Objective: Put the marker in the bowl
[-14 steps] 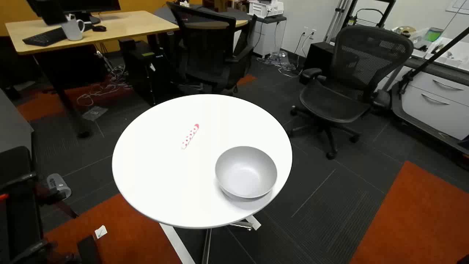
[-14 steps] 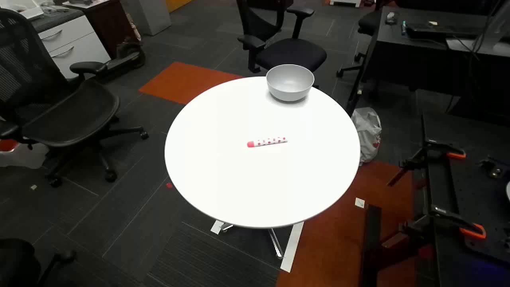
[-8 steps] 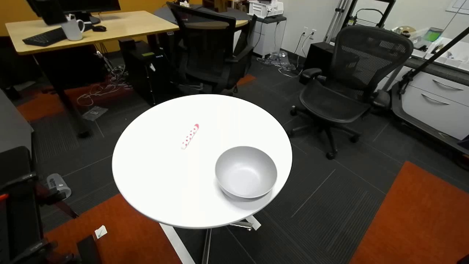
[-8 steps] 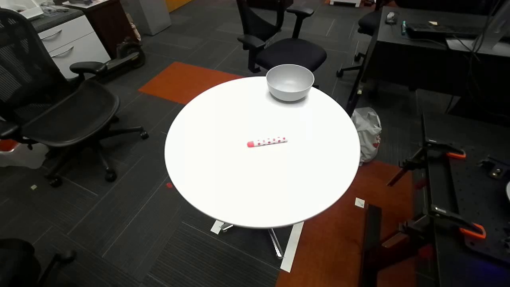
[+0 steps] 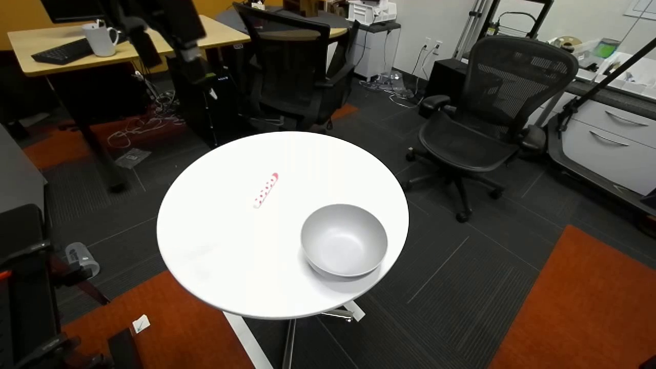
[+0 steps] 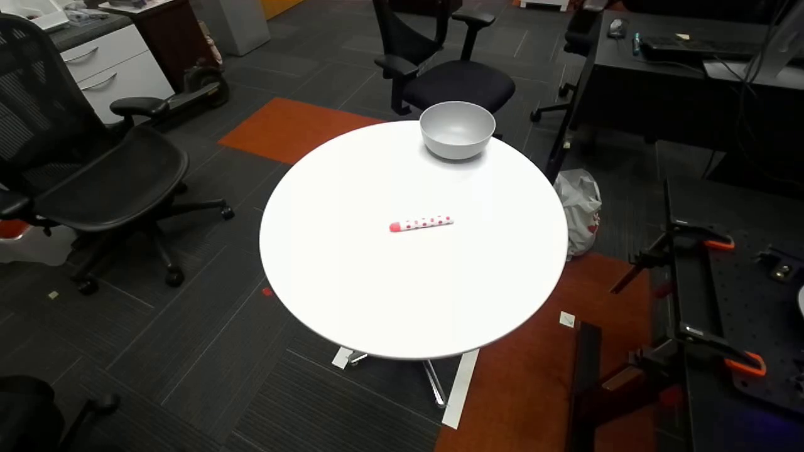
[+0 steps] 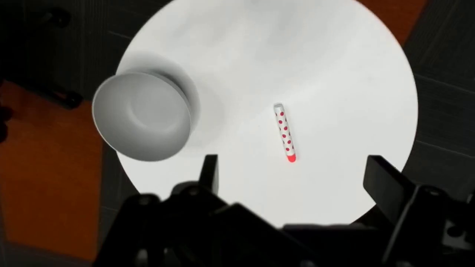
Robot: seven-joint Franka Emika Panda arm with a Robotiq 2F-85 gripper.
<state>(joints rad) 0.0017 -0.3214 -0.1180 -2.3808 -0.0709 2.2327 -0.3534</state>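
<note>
1. In the wrist view the jaws are standing wide apart, their rear parts running out of the bottom edge.
2. In an exterior view the jaws are showing as a dark blur, covering part of the desk (image 5: 220,32).
3. The marker (image 7: 284,132) is lying on the worktop (image 7: 341,85) beyond the jaws, its pale body nearly blending into the white in both exterior views.
4. The bowl (image 7: 143,115) is standing upright, apart from the marker, hiding a stretch of the worktop's edge in the wrist view.
</note>
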